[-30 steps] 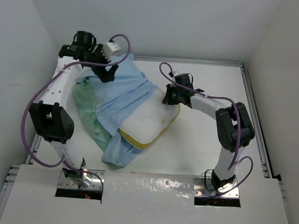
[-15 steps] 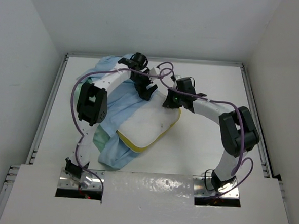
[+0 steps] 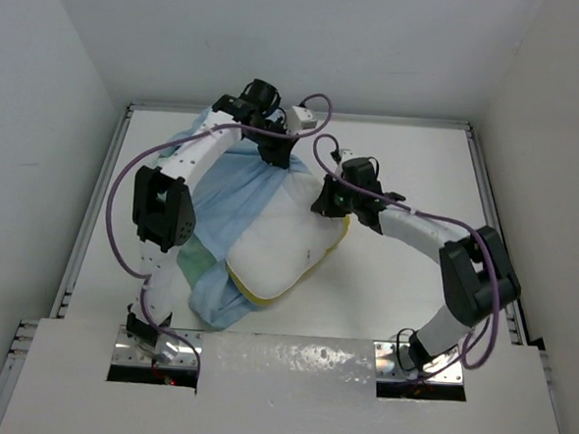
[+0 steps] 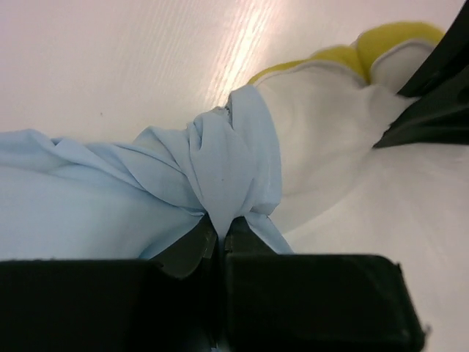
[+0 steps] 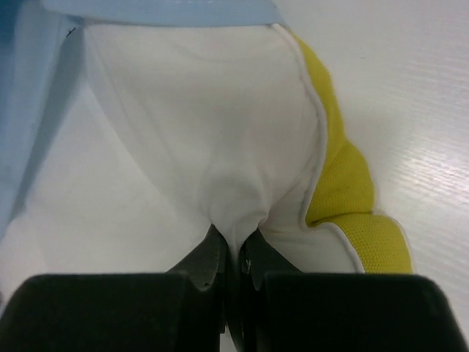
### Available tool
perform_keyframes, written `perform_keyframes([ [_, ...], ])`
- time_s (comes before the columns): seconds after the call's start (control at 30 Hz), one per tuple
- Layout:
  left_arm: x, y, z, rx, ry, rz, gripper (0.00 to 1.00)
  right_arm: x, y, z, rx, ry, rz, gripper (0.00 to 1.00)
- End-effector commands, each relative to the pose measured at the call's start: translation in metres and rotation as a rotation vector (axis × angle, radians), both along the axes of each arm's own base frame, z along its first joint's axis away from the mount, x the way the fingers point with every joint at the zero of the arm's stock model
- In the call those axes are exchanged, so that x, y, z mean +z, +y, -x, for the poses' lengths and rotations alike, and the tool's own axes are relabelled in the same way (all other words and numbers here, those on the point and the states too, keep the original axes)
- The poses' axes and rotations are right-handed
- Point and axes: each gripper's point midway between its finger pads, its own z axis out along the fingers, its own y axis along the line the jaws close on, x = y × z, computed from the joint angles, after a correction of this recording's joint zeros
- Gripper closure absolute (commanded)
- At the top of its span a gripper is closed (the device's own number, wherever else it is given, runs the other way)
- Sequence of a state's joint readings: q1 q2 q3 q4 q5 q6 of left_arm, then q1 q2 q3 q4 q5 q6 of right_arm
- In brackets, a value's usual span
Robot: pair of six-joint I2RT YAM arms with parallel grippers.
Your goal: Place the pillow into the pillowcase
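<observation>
The white pillow [image 3: 283, 246] with its yellow edge lies in the middle of the table, its left part under the light blue pillowcase [image 3: 234, 189]. A strip of sea-green fabric [image 3: 192, 262] shows at the case's lower left. My left gripper [image 3: 278, 160] is shut on a bunched fold of the pillowcase [image 4: 234, 165] at the pillow's far corner. My right gripper [image 3: 327, 202] is shut on a pinch of the pillow's white cover [image 5: 212, 139], beside the yellow edge [image 5: 344, 191]. The two grippers stand close together at the pillow's far end.
White walls close in the table on the left, back and right. A raised rail [image 3: 495, 230] runs along the table's right edge. Bare tabletop [image 3: 411, 156] lies to the right of the pillow.
My left arm swung from the far left across to the pillow's far corner and its gripper closed on the pillowcase. The right gripper kept its hold and the pillow stayed in about the same place.
</observation>
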State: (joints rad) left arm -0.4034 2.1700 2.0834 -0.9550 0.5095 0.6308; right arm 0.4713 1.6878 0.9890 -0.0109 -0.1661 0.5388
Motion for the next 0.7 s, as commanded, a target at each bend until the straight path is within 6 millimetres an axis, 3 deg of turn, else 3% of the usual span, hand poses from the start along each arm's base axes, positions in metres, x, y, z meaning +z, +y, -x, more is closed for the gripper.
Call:
perform_keyframes([
  [0.0,0.154,-0.037,0.031,-0.144,-0.208,0.32,1.0,0.088,0.039,0.004,0.022,-0.219,-0.2,1.0],
  [0.1,0.149,-0.042,0.052,-0.219,-0.14,0.338,1.0,0.145,0.062,0.017,0.007,-0.404,-0.351,1.0],
  [0.13,0.147,-0.046,0.076,-0.289,-0.059,0.373,1.0,0.166,0.063,0.011,-0.037,-0.49,-0.397,1.0],
  [0.23,0.138,-0.059,0.129,-0.483,0.03,0.377,1.0,0.2,0.08,0.005,-0.075,-0.55,-0.484,1.0],
  [0.3,0.134,-0.067,0.142,-0.513,0.019,0.33,1.0,0.214,0.079,-0.006,-0.146,-0.587,-0.562,1.0],
  [0.33,0.131,-0.066,0.143,-0.512,0.023,0.319,1.0,0.202,0.075,-0.01,-0.209,-0.555,-0.596,1.0],
  [0.37,0.127,-0.064,0.145,-0.505,0.043,0.313,1.0,0.21,0.056,-0.023,-0.347,-0.609,-0.633,1.0],
  [0.43,0.132,-0.066,0.155,-0.508,0.086,0.353,1.0,0.186,0.025,-0.034,-0.56,-0.595,-0.644,1.0],
  [0.47,0.137,-0.067,0.161,-0.521,0.094,0.38,1.0,0.18,-0.009,-0.045,-0.764,-0.632,-0.626,1.0],
  [0.5,0.147,-0.071,0.172,-0.558,0.123,0.451,1.0,0.175,-0.021,-0.048,-0.853,-0.638,-0.629,1.0],
  [0.57,0.153,-0.073,0.184,-0.587,0.168,0.516,1.0,0.159,-0.047,-0.06,-1.023,-0.677,-0.501,1.0],
  [0.6,0.157,-0.074,0.188,-0.594,0.191,0.543,1.0,0.166,-0.05,-0.068,-1.076,-0.687,-0.484,1.0],
  [0.63,0.157,-0.074,0.188,-0.589,0.187,0.534,1.0,0.135,-0.054,-0.073,-1.091,-0.651,-0.338,1.0],
  [0.67,0.156,-0.072,0.185,-0.576,0.171,0.51,1.0,0.127,-0.059,-0.079,-1.096,-0.641,-0.261,1.0],
])
